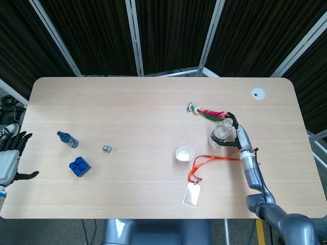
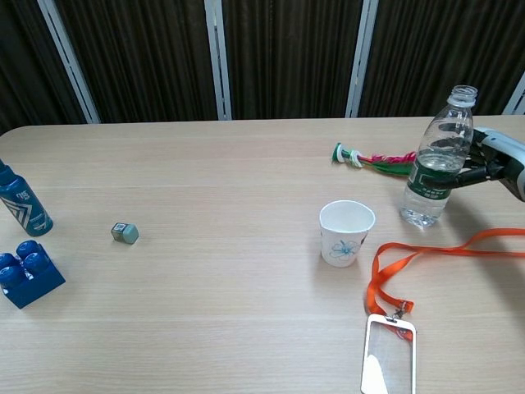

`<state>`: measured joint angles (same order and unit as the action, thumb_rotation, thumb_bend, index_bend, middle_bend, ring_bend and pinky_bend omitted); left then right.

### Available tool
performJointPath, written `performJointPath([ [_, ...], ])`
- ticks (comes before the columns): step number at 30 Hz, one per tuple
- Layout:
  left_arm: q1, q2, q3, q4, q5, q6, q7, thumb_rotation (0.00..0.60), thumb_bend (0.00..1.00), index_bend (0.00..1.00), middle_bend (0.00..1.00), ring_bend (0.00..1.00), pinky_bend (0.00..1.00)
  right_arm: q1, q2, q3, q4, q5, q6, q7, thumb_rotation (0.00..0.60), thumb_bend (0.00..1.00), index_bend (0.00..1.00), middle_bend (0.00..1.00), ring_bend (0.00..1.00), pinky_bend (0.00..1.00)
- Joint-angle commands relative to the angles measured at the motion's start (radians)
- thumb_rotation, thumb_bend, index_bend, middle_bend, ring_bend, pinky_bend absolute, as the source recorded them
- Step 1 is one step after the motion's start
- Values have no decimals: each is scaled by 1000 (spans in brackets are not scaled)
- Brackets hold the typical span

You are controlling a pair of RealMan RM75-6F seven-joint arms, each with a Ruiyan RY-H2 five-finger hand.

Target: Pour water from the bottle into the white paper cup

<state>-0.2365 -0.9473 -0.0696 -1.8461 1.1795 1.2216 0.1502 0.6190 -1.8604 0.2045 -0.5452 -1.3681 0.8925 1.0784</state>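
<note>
The clear water bottle (image 2: 435, 168) has no cap and leans to the right, its base on the table. The same bottle (image 1: 220, 133) shows right of centre in the head view. My right hand (image 2: 496, 156) is beside it on the right; a dark finger still reaches across the front of the label. From above, the right hand (image 1: 239, 133) has its fingers spread around the bottle. The white paper cup (image 2: 346, 233) stands upright to the bottle's left, also visible as the cup (image 1: 184, 153) from overhead. My left hand (image 1: 10, 158) hangs off the table's left edge, fingers spread, holding nothing.
An orange lanyard (image 2: 426, 254) with a clear badge holder (image 2: 388, 357) lies in front of the bottle. A red and green feathered toy (image 2: 377, 158) lies behind it. Far left are a blue bottle (image 2: 18, 201), a blue brick (image 2: 29, 273) and a small grey cube (image 2: 125, 233).
</note>
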Motion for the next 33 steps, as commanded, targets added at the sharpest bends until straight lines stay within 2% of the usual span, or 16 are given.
performJointPath([
  [1, 3, 5, 2, -5, 10, 4, -7, 600, 45, 0, 0, 0, 0, -5, 65, -50, -49, -44, -37, -9, 600, 0, 0, 0, 0, 0],
  [8, 18, 24, 9, -18, 50, 26, -38, 600, 44, 0, 0, 0, 0, -32, 157, -76, -137, -62, -8, -111, 600, 0, 0, 0, 0, 0],
  [13, 36, 48, 17, -31, 104, 54, -84, 600, 43, 0, 0, 0, 0, -93, 270, -97, -256, -70, 87, -315, 600, 0, 0, 0, 0, 0],
  [18, 42, 48, 2, -12, 89, 73, -102, 600, 44, 0, 0, 0, 0, -171, 356, -110, -371, -62, 202, -515, 600, 0, 0, 0, 0, 0],
  [22, 54, 43, -8, -4, 98, 108, -108, 600, 43, 0, 0, 0, 0, -267, 441, -101, -544, -19, 324, -678, 600, 0, 0, 0, 0, 0],
  [25, 62, 40, -3, -5, 121, 125, -112, 600, 43, 0, 0, 0, 0, -330, 526, -109, -717, -15, 412, -781, 600, 0, 0, 0, 0, 0],
  [31, 75, 34, 17, -1, 183, 148, -105, 600, 44, 0, 0, 0, 0, -423, 651, -119, -1013, -21, 547, -900, 600, 0, 0, 0, 0, 0],
  [33, 82, 35, 23, -3, 206, 161, -108, 600, 43, 0, 0, 0, 0, -440, 666, -123, -1054, -33, 576, -944, 600, 0, 0, 0, 0, 0],
])
